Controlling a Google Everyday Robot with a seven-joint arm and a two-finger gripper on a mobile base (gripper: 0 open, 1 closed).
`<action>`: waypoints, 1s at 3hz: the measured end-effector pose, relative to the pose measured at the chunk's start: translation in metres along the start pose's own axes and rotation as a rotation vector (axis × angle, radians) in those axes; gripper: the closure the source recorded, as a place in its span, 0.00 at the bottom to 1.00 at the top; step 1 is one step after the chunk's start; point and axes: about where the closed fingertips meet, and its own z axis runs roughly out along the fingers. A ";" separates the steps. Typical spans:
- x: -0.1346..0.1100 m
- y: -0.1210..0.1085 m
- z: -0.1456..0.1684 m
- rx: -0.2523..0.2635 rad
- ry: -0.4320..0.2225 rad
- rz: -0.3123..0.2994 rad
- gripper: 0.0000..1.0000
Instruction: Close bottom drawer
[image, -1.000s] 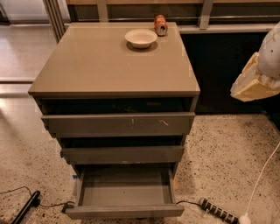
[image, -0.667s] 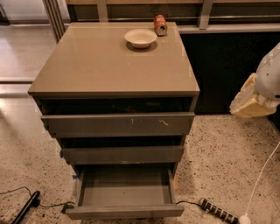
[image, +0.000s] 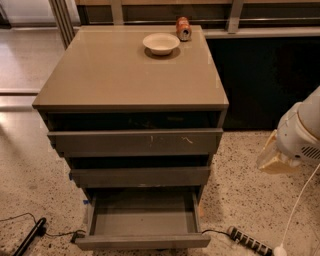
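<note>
The bottom drawer (image: 142, 241) is the lowest and narrowest of three grey-taupe drawers in a cabinet (image: 131, 70). It is pulled far out toward me, and its empty grey box interior (image: 145, 215) shows. My gripper (image: 274, 159) is at the right edge of the view on the white arm (image: 302, 130). It hangs beside the cabinet close to the floor, well right of the bottom drawer.
The top drawer (image: 135, 141), with pale scratch marks, and the middle drawer (image: 140, 176) stick out slightly. A white bowl (image: 161, 43) and an orange can (image: 183, 28) sit on the cabinet top. A power strip (image: 250, 241) and a white cable (image: 295, 210) lie on the floor at right, and a black tool (image: 30, 237) at left.
The arm with the gripper has sunk lower along the right edge of the view. The drawers have not moved.
</note>
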 end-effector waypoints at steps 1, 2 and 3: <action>0.033 0.051 0.071 -0.175 0.132 -0.017 1.00; 0.033 0.051 0.071 -0.175 0.132 -0.017 1.00; 0.033 0.064 0.076 -0.174 0.118 -0.012 1.00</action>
